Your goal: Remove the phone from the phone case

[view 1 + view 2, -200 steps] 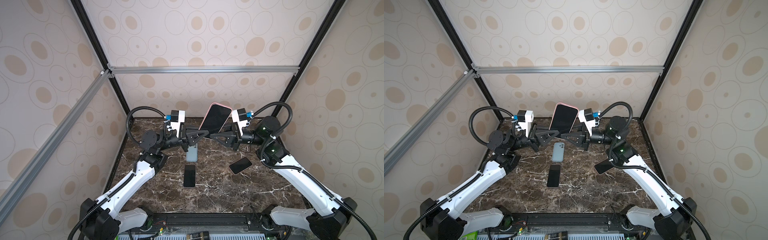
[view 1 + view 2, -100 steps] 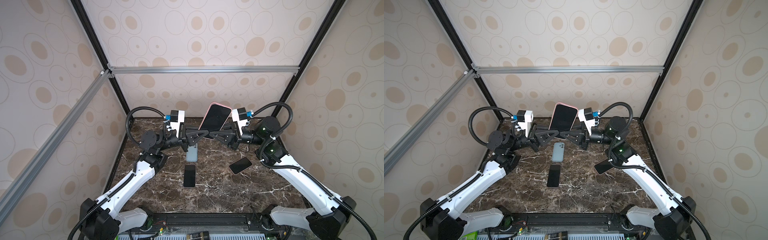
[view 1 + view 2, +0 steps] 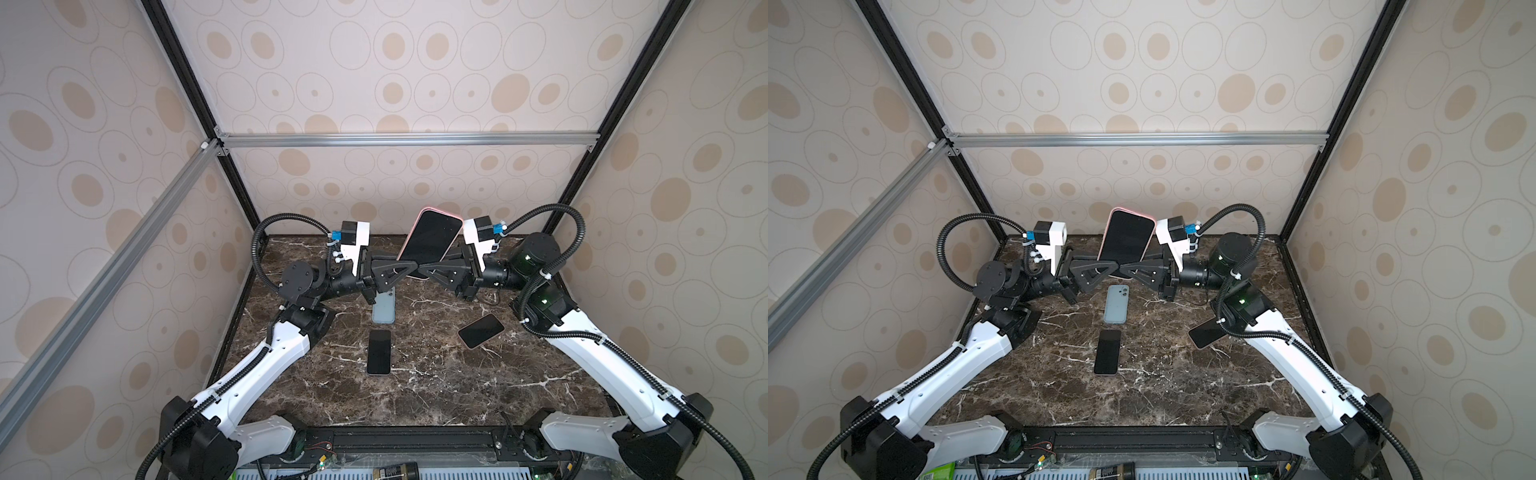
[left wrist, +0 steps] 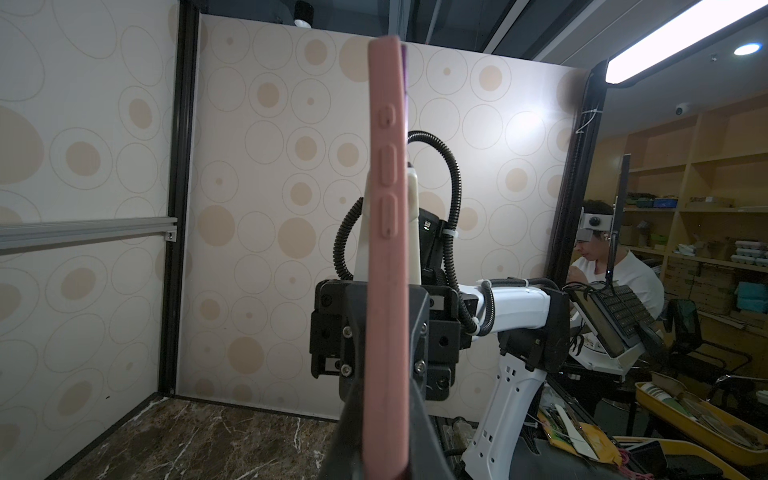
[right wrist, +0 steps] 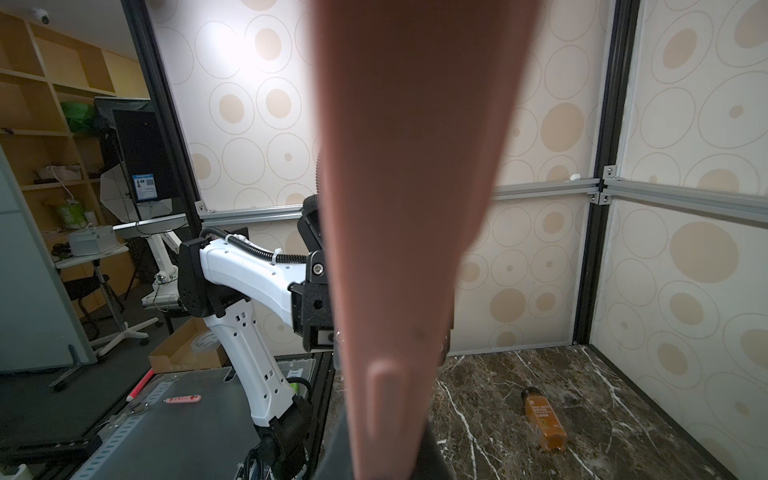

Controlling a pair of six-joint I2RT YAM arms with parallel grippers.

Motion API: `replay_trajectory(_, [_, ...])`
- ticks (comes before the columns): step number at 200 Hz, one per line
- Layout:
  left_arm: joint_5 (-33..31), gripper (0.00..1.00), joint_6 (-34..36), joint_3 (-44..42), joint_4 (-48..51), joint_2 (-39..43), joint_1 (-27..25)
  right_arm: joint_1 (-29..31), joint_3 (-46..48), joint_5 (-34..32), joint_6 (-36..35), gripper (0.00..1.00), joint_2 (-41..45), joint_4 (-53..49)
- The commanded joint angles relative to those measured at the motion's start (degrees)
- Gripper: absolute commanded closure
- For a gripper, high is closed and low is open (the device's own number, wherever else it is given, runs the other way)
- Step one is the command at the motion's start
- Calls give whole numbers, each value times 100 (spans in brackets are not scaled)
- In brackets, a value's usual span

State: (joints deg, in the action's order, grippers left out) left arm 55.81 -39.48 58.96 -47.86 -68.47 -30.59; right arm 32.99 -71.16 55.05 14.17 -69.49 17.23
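A: What stands over the marble table (image 3: 436,386)?
B: In both top views, mid-frame, the left gripper (image 3: 411,268) and right gripper (image 3: 430,269) meet tip to tip. Each is pinched tight on the pink case's (image 4: 386,249) lower end.
A: The phone (image 3: 430,241)?
B: Inside the case, raised and tilted.

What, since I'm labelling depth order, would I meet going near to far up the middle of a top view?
black phone → light-blue case → pink-cased phone, held up above the table.
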Motion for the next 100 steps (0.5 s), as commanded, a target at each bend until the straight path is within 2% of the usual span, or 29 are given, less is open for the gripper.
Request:
replay_trajectory(1, [-293,79,385,160,22,137,5,71,-126,-161,-477,100,152,-511])
replay_trajectory(11, [-548,58,793,168,378,241,3,68,-159,-266,-704,100,214,-789])
replay_trajectory(18, [-794,47,1182,182,722,329,1,75,-174,-364,-886,100,255,-1039])
replay_trajectory(38, [-1520,36,1904,233,1440,545,2,68,-229,-870,-1351,100,386,-1695])
replay_trajectory(56, [-2092,18,2334,279,1819,703,-25,68,-347,-1520,-1621,100,445,-2333])
replay_trajectory(73, [-2548,15,2821,388,2224,789,-136,69,-468,-1942,-1819,100,459,-2835])
replay_trajectory(100, [-3345,15,3829,733,3022,757,-558,69,-480,-2213,-2010,100,509,-3114])
